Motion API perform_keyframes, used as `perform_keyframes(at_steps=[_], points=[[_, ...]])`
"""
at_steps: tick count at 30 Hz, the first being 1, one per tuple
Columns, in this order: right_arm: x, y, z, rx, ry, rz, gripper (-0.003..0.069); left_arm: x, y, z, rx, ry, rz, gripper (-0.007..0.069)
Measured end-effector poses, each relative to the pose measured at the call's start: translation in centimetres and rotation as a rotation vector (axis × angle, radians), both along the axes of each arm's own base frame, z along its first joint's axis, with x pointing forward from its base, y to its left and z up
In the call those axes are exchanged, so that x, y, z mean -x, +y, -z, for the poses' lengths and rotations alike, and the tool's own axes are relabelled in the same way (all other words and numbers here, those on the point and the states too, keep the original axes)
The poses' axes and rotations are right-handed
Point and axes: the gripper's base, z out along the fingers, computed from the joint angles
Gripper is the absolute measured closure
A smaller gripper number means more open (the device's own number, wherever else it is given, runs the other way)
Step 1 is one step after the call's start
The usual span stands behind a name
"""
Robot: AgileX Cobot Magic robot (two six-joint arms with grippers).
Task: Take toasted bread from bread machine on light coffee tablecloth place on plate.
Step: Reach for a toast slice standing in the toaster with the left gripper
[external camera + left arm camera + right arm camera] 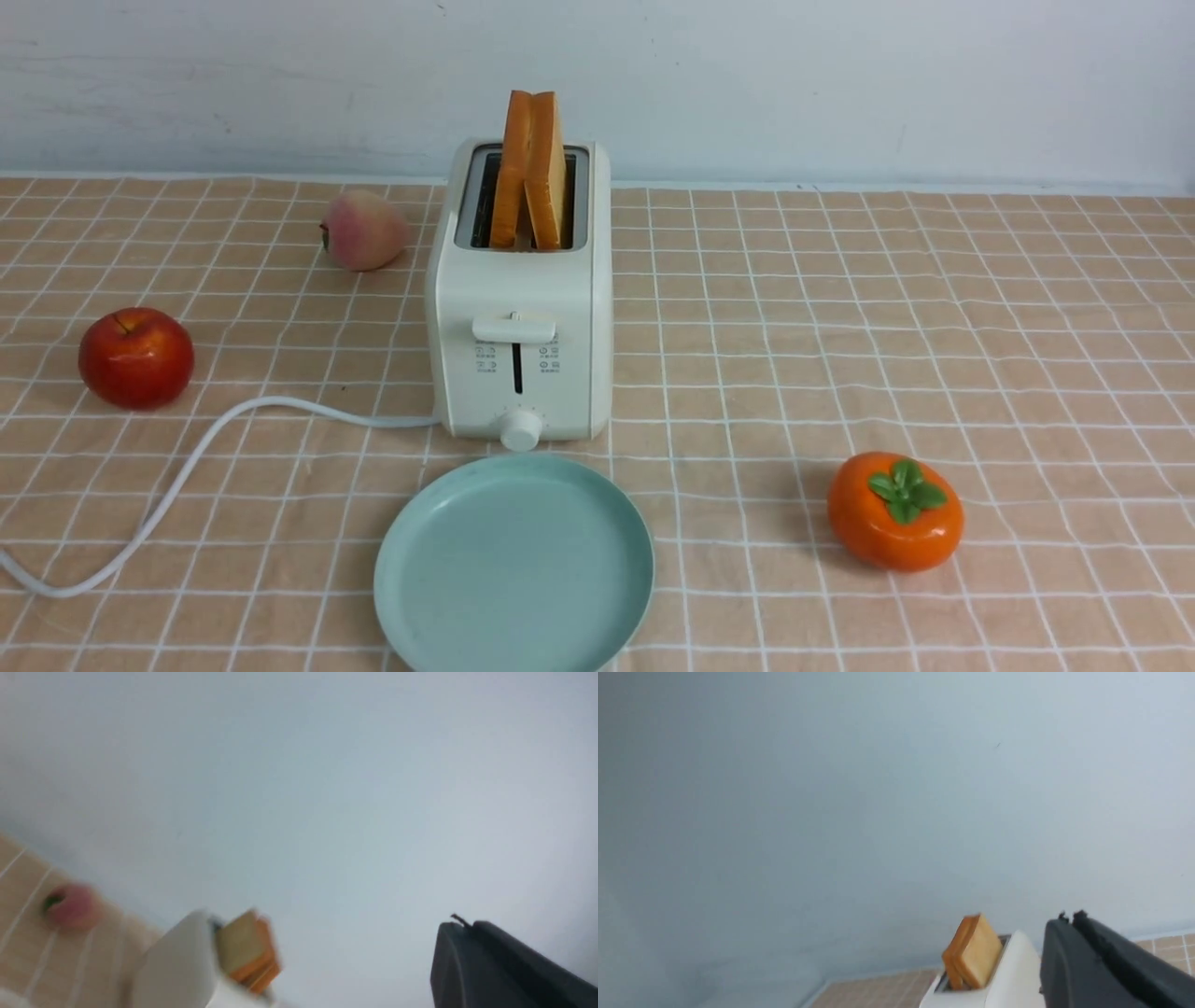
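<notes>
Leaning together in the bread machine (519,308), both slices of toasted bread (534,168) stand at 12 o'clock from the plate (513,569); left gripper (460,926) and right gripper (1069,919) are clenched.

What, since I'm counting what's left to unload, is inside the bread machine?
Two slices of toasted bread stand in the bread machine, in its top opening. They lean against each other, upper parts sticking out. Their lower parts and the slot floor are hidden by the casing.
</notes>
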Motion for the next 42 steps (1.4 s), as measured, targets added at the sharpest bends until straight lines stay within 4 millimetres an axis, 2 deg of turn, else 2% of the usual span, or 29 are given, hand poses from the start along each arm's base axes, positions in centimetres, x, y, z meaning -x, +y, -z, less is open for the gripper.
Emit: perform_keyframes(at_steps=[2,5,6,8,11,12,14,18,21,23,24,30,33,37,38,39,42], points=[[-2.2,0.9,-0.7,0.073,0.145,-0.109,0.0669,-2.4,-0.6,-1.2,-0.206,0.317,0.056,0.0638],[-4.7,1.4,0.3,0.141,0.324,-0.196,0.0663,-5.3,-1.1,-0.8,-0.377,0.623,0.148,0.0638],[-5.9,1.6,1.2,0.189,0.421,-0.229,0.0662,-6.6,-1.3,-0.5,-0.438,0.737,0.199,0.0638],[-7.2,1.5,2.5,0.248,0.544,-0.251,0.0661,-8.7,-1.5,0.2,-0.487,0.847,0.255,0.0638],[-8.7,0.8,4.6,0.335,0.752,-0.215,0.0659,-11.8,-2.2,1.5,-0.525,0.924,0.349,0.0638],[-8.8,0.8,4.6,0.327,0.760,-0.214,0.0659,-11.8,-2.2,1.5,-0.526,0.918,0.353,0.0638],[-9.4,-0.4,6.1,0.389,0.917,-0.118,0.0659,-13.9,-2.9,2.2,-0.541,0.904,0.423,0.0638],[-9.4,-1.5,6.9,0.436,1.004,-0.006,0.0657,-16.2,-3.5,2.4,-0.532,0.810,0.451,0.0638],[-9.3,-1.6,7.0,0.444,1.013,0.013,0.0656,-17.5,-3.7,2.3,-0.511,0.733,0.434,0.0638],[-9.3,-1.6,7.0,0.444,1.014,0.013,0.0655,-19.3,-3.9,2.0,-0.514,0.648,0.418,0.0638],[-9.3,-1.6,7.0,0.442,1.014,0.012,0.0655,-19.3,-3.9,2.0,-0.516,0.641,0.418,0.0638],[-9.4,-1.5,6.9,0.426,1.003,0.006,0.0650,-24.5,-5.0,0.7,-0.531,0.519,0.476,0.0638],[-9.4,-1.3,6.8,0.406,0.997,-0.005,0.0646,-27.2,-5.6,0.8,-0.513,0.507,0.492,0.0630],[-9.4,-1.0,6.7,0.366,0.991,-0.034,0.0643,-30.6,-7.8,1.8,-0.588,0.466,0.530,0.0559],[-9.4,-1.0,6.7,0.365,0.990,-0.034,0.0643,-30.9,-8.1,2.0,-0.590,0.466,0.535,0.0548],[-9.5,-0.9,6.6,0.359,0.989,-0.037,0.0640,-32.0,-8.9,2.7,-0.607,0.458,0.531,0.0504],[-9.5,-0.9,6.6,0.353,0.988,-0.041,0.0638,-33.7,-9.8,4.2,-0.613,0.452,0.490,0.0421]])
